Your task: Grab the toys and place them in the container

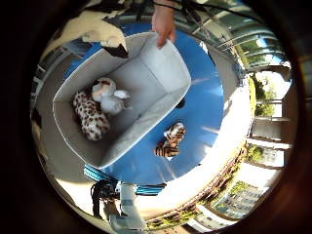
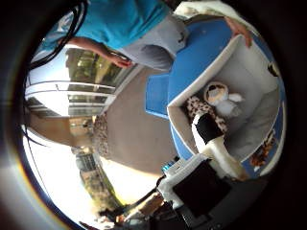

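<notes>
A white fabric container (image 1: 161, 63) stands on a blue table (image 1: 204, 117). Inside it lie a spotted leopard toy (image 1: 90, 117) and a white plush toy (image 1: 109, 97) side by side. A striped tiger toy (image 1: 170, 141) lies on the table just outside the container's long wall. A person's hand (image 1: 165, 22) grips the container's far rim. My right hand (image 2: 216, 148) hangs well above the container; one white and black finger reaches out straight over it and holds nothing.
The blue table stands on a pale floor (image 2: 129, 134). A person in a teal shirt (image 2: 124, 19) stands beside the container. Railings and glass panels (image 1: 243, 34) border the area, with buildings and trees beyond.
</notes>
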You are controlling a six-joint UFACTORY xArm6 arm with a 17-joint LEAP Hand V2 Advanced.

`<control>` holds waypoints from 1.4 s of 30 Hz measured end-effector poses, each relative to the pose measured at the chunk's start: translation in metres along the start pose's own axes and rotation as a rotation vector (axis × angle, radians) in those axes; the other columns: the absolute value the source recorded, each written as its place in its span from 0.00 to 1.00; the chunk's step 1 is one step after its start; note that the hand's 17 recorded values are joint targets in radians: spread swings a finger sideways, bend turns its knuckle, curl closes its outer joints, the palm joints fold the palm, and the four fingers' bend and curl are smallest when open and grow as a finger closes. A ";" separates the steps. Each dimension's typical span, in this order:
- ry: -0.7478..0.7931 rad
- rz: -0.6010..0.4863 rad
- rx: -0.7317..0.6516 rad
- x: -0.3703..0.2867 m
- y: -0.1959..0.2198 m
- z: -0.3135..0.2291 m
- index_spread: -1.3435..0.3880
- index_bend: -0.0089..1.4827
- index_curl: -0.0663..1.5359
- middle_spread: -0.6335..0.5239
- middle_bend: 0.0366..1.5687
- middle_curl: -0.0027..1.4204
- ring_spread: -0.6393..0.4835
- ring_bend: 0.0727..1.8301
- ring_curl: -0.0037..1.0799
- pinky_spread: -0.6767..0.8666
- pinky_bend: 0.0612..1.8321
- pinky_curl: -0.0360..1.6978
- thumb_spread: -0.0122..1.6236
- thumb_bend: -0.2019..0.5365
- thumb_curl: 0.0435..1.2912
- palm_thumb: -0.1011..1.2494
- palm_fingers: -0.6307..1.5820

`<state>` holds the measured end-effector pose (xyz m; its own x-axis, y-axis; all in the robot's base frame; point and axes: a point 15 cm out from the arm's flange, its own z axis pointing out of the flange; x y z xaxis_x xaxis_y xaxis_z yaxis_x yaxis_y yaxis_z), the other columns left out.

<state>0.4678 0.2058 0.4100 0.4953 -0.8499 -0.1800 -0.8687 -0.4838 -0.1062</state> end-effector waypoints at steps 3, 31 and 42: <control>0.016 0.041 0.018 0.036 0.017 -0.024 0.54 0.24 0.14 0.59 0.08 0.26 0.84 0.20 0.30 0.76 0.43 0.26 0.68 0.24 0.36 0.60 0.28; 0.056 0.107 -0.473 0.259 0.151 0.125 0.54 0.13 0.21 0.58 0.07 0.20 0.84 0.13 0.29 0.74 0.36 0.19 0.68 0.23 0.30 0.58 0.26; 0.139 0.030 -0.454 0.274 0.140 0.219 0.56 0.16 0.23 0.56 0.08 0.19 0.81 0.12 0.29 0.73 0.28 0.16 0.67 0.25 0.29 0.62 0.29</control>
<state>0.4821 -0.0487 0.1318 0.4919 -0.8697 -0.0404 -0.8115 -0.4748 0.3408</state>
